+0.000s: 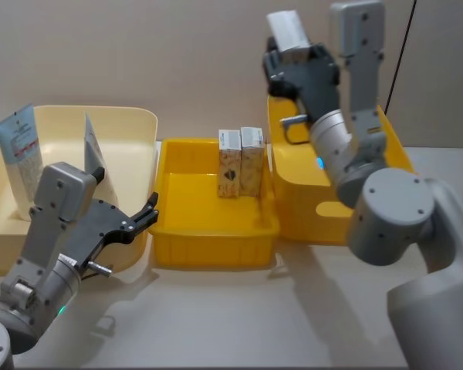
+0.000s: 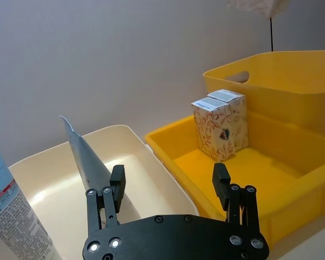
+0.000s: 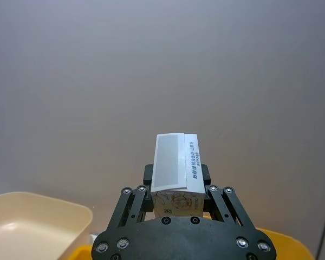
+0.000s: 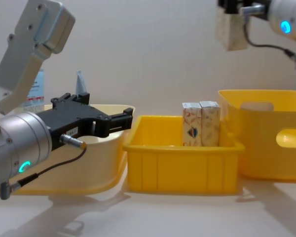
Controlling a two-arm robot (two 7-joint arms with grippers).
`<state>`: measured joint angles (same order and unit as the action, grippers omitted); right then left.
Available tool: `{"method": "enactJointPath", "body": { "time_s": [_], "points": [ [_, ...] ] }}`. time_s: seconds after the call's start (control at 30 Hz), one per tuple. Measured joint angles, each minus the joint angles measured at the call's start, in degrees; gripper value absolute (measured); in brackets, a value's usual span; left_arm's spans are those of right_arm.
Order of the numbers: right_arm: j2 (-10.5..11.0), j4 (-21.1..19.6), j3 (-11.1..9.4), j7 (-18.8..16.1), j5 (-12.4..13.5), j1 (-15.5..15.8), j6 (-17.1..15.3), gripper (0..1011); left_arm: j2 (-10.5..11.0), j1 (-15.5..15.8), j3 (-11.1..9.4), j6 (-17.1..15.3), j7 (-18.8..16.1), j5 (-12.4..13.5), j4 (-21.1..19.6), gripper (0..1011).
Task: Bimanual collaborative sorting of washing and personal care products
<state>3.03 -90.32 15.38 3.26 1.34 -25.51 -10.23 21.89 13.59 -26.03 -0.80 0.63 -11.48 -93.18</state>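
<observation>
Two white-beige cartons (image 1: 241,162) with orange pattern stand side by side at the back of the middle yellow tray (image 1: 208,239). A third carton (image 1: 288,32) hangs high above the deep yellow bin (image 1: 309,196), and my right gripper (image 1: 295,58) is shut on it; the right wrist view shows this carton (image 3: 176,170) between the fingers. Two light-blue and white tubes (image 1: 19,154) (image 1: 92,150) lean upright in the cream bin (image 1: 131,127). My left gripper (image 1: 143,217) is open and holds nothing, hovering over the cream bin's right rim near the tray.
The three bins stand in a row on the pale table: cream on the left, shallow yellow tray in the middle, deep yellow bin (image 4: 266,143) with handle holes on the right. A plain wall runs close behind. The table's front strip (image 1: 239,316) is bare.
</observation>
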Motion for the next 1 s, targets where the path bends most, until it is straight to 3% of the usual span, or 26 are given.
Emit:
{"method": "enactJointPath", "body": {
  "time_s": [0.4,0.8,1.0],
  "points": [
    [1.7,-0.3,-4.7,3.3,-1.7,1.0,-0.7,441,0.0,0.0,0.0,0.0,0.0,0.0,0.0,1003],
    [2.7,3.4,-8.7,5.6,-2.6,2.0,-3.1,441,0.0,0.0,0.0,0.0,0.0,0.0,0.0,1003],
    [2.9,4.8,-9.9,6.2,-2.8,2.2,-3.7,601,0.0,0.0,0.0,0.0,0.0,0.0,0.0,1003]
  ]
}}
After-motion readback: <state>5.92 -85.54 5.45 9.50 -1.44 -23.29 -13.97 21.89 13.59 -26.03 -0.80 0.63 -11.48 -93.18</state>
